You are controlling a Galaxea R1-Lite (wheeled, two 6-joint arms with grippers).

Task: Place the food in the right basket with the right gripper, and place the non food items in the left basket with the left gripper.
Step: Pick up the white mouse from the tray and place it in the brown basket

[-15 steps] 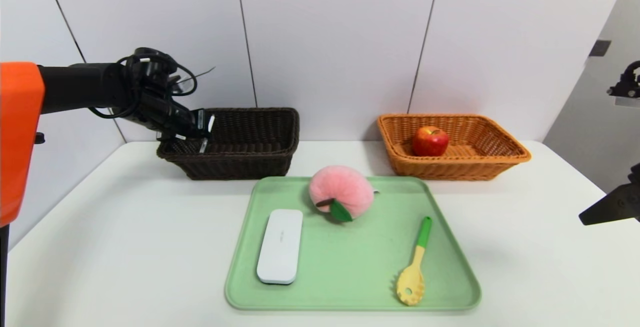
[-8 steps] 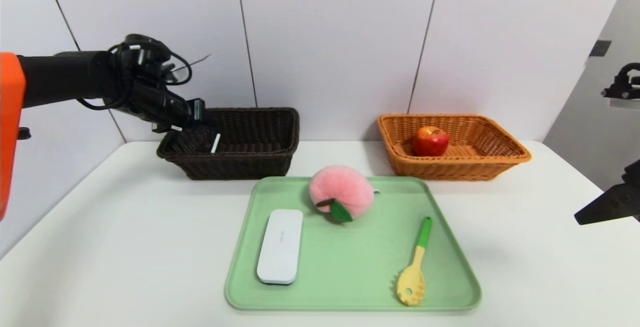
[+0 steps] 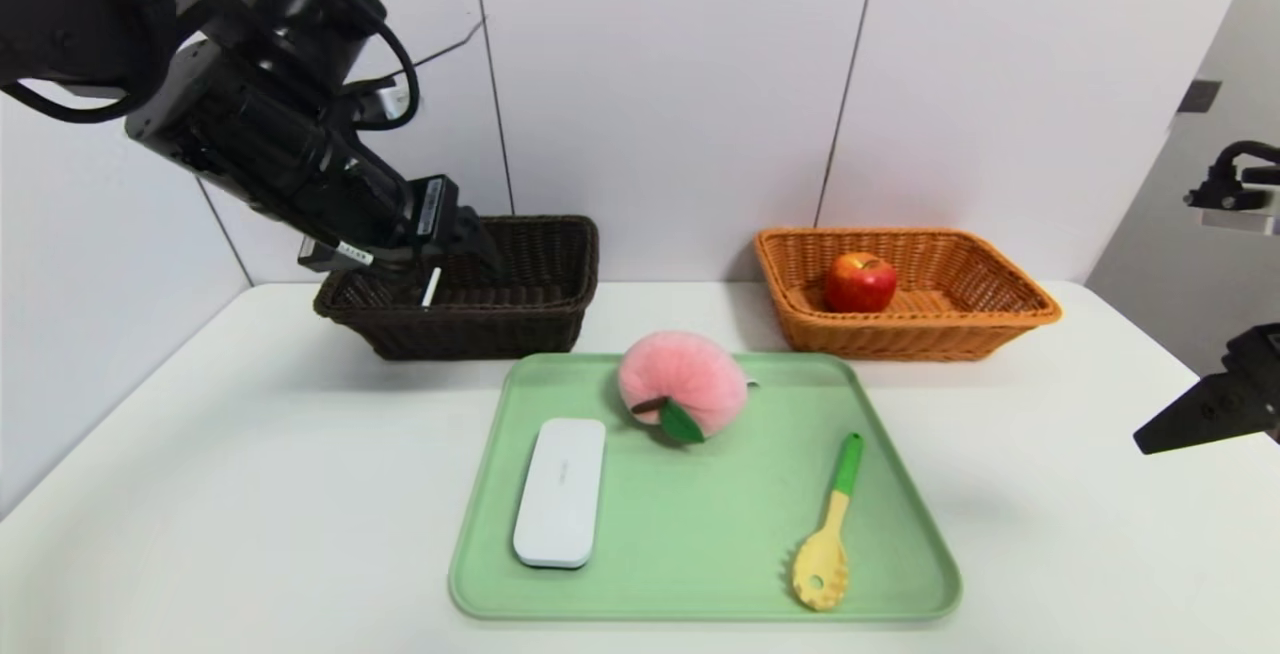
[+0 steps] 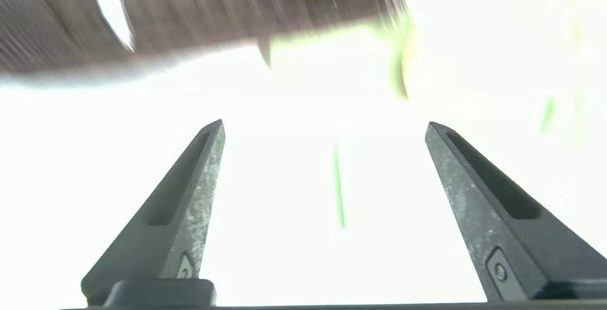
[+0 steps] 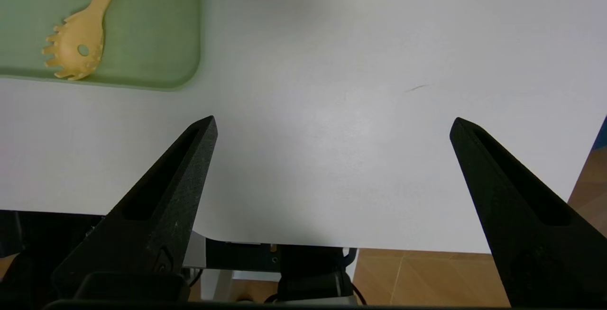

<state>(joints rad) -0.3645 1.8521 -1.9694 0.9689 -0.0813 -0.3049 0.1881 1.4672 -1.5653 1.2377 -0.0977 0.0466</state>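
My left gripper (image 3: 470,234) hangs over the dark brown left basket (image 3: 520,319), open, with nothing between its fingers (image 4: 208,182). A small white item (image 3: 430,286) leans inside that basket. On the green tray (image 3: 700,554) lie a white oblong case (image 3: 560,492), a pink plush peach (image 3: 683,384) and a yellow pasta spoon with a green handle (image 3: 828,534). A red apple (image 3: 860,281) sits in the orange right basket (image 3: 1000,319). My right gripper (image 5: 332,125) is open and empty above the table's front right edge, apart from the tray.
The baskets stand at the back of the white table (image 3: 250,454) against the wall, the tray in front of them. The tray's corner (image 5: 166,63) and the spoon (image 5: 78,44) show in the right wrist view. Floor lies beyond the table edge (image 5: 427,248).
My left gripper has opened and let the white item go into the dark basket; the left arm has then risen and swung right. My right gripper has stayed almost still.
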